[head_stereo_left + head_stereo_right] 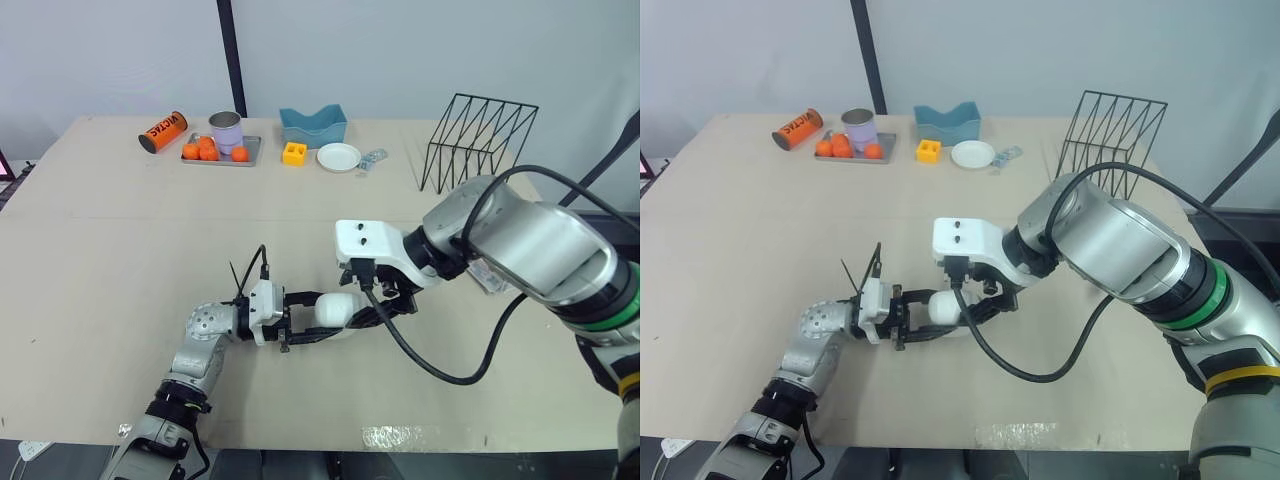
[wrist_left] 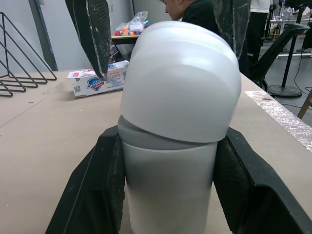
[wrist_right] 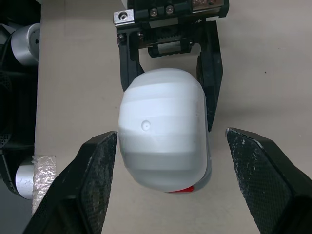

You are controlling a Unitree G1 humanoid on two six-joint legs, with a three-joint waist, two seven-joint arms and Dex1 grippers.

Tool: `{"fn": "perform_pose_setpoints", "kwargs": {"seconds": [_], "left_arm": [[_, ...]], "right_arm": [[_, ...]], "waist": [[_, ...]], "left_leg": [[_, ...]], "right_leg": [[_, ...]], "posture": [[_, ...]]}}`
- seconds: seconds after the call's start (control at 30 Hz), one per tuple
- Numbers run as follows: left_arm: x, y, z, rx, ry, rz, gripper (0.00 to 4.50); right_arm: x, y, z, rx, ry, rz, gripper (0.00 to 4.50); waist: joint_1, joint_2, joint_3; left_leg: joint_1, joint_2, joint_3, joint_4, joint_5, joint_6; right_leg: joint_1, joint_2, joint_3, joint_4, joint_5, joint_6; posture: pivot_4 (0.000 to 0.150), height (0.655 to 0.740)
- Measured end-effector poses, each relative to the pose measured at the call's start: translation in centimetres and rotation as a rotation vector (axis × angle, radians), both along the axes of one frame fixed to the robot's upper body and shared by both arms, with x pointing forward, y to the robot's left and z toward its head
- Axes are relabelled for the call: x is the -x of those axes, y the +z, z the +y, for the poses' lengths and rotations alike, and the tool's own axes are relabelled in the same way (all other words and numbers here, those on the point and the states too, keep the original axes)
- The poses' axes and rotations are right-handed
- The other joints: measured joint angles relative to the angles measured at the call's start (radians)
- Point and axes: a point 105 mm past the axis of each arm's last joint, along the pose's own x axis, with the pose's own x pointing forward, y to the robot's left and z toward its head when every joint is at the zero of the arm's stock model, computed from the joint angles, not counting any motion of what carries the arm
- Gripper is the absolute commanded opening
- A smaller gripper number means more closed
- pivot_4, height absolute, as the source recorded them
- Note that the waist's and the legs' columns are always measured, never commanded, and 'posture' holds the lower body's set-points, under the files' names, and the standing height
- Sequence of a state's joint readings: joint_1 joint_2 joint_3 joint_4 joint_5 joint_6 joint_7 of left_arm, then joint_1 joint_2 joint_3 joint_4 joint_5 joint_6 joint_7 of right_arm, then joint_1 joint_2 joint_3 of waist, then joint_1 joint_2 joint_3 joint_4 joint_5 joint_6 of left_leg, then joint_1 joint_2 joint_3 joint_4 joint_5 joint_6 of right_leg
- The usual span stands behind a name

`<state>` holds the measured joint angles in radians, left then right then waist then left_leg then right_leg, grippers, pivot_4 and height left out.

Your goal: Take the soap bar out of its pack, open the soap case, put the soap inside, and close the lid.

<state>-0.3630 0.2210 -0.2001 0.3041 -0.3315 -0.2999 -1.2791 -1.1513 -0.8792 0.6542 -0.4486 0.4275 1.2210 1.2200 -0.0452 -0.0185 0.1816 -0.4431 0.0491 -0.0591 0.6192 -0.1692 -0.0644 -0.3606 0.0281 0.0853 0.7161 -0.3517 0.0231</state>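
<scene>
L gripper (image 2: 170, 139) is clamped on the soap case (image 3: 163, 117). Its 2 black fingers (image 2: 100, 190) press the case's 2 long sides, and the case is held up above the table (image 1: 120, 230) near the front edge, approx. mid-table. R gripper (image 3: 171, 136) hangs right over the case w/ jaws spread wide. Its fingers (image 3: 95, 185) stand 1 on each side of the white shell, apart from it, not touching.

The case's lid (image 2: 180, 83) is on but sits a bit skewed over the base (image 2: 168, 190), w/ a grey band showing between the 2 halves. A small red bit (image 3: 183, 189) peeks out at the case's lower edge in the R wrist view; can't tell what it is.

The soap pack (image 2: 100, 82), a printed box, lies flat on the table beyond the case, well apart from both grippers and near the black wire rack (image 1: 478, 135).

At the far edge of the table, L to R:
- an orange can (image 1: 163, 131) on its side
- a tray (image 1: 222, 157) w/ a metal cup (image 1: 225, 130) and several orange balls
- a blue bin (image 1: 313, 125)
- a yellow block (image 1: 294, 153)
- a white dish (image 1: 338, 157)

A person (image 2: 195, 12) in dark clothes is in the background behind the table.
</scene>
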Motion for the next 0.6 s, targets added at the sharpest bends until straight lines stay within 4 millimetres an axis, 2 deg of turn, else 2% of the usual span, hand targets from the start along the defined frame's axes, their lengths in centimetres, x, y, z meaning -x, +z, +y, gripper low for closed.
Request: {"fn": "perform_pose_setpoints", "kwargs": {"seconds": [0.37,0.6], "left_arm": [[0.0,0.0,0.0,-0.001,-0.004,0.000,1.94],[0.1,0.0,0.0,-0.003,-0.010,-0.001,1.94]], "right_arm": [[-0.1,-0.1,-0.8,0.012,-0.022,-0.004,3.65],[-0.2,1.1,-1.4,-0.012,-0.045,-0.048,3.65]], "waist": [[0.000,0.000,0.000],[0.000,0.000,0.000]], "left_leg": [[0.000,0.000,0.000,0.000,0.000,0.000],[0.000,0.000,0.000,0.000,0.000,0.000]], "right_leg": [[0.000,0.000,0.000,0.000,0.000,0.000],[0.000,0.000,0.000,0.000,0.000,0.000]], "posture": [[0.150,0.7400],[0.150,0.7400]]}}
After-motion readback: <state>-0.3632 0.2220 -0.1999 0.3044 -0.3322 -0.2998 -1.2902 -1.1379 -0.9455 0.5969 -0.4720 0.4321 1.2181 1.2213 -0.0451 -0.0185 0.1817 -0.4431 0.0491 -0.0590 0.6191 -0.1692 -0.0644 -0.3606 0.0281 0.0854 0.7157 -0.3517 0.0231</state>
